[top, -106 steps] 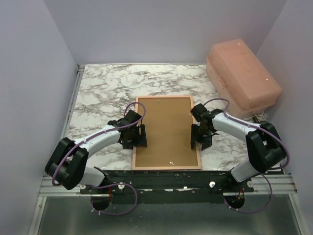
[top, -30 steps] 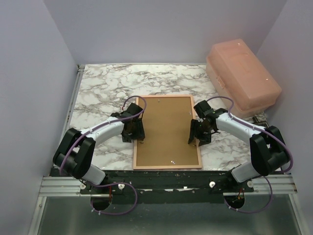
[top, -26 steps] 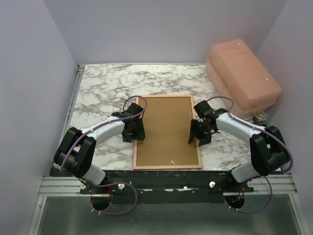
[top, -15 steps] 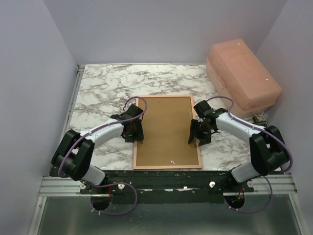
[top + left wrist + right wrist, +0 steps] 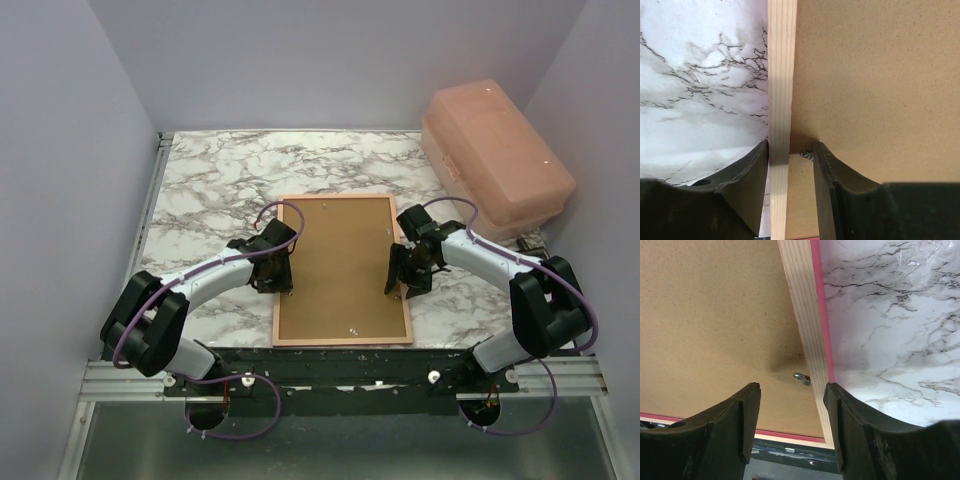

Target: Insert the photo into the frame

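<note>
Pale wood at the back with a pink outer edge, the frame [image 5: 340, 342] lies face down on the marble table [image 5: 220, 180], near its front edge and between the two arms. A brown backing board [image 5: 340, 270] fills its opening. A small metal clip [image 5: 806, 156] sits on the left rail where it meets the board, and another clip [image 5: 802, 378] sits on the right rail.

The left gripper [image 5: 790, 150] straddles the left rail. One finger is close against the rail's outer edge, the other is over the board against the clip, so the rail and clip are between them. The right gripper [image 5: 792, 387] has its jaws spread either side of the right rail and its clip, holding nothing. A salmon-pink plastic box [image 5: 495, 155] sits at the table's far right corner, well apart from the frame.
</note>
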Robot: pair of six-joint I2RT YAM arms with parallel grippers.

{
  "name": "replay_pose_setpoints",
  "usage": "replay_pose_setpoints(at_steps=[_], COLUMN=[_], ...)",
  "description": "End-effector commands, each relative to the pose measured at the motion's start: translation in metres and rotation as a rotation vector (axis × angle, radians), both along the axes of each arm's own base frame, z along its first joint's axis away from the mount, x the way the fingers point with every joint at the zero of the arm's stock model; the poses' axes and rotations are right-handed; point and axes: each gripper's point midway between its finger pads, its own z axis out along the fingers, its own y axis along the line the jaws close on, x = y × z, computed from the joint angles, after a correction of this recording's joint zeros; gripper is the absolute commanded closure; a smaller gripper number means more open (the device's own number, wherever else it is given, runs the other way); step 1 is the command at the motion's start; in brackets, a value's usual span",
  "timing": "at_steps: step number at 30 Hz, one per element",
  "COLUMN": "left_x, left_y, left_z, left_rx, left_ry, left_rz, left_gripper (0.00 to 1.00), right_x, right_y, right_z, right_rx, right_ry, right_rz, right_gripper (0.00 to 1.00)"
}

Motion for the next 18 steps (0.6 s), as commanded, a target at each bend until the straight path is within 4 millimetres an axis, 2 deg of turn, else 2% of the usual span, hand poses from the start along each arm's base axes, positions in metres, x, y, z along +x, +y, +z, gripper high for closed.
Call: replay_pose_setpoints(at_steps=[1,3,5,11,18], left_x=[-0.041,-0.039,-0.038,-0.047,-0.059], left_y=[0.020,0.019,0.019,0.021,0.018], left_z=[-0.019,-0.018,-0.016,-0.017,-0.022], left_rx=[0.088,0.085,0.091,0.106,0.115], left_ry=[0.134,0.134,0.133,0.151,0.178], left_rz=[-0.014,-0.015,-0.018,-0.048,-0.080], left_gripper=[0.72,0.80,0.82,0.96,1.00], right_x=[-0.018,-0.018,-0.018,-0.018,-0.017], right_y=[0.007,0.008,0.008,0.008,0.010], right_z=[-0.040,-0.040,-0.040,-0.040,-0.040], right_rx=[0.032,0.034,0.034,0.035,0.041], right_ry=[0.077,0.079,0.081,0.078,0.082], right_rz=[0.023,0.023,0.024,0.023,0.022], right_gripper=[0.39,0.39,0.39,0.39,0.39])
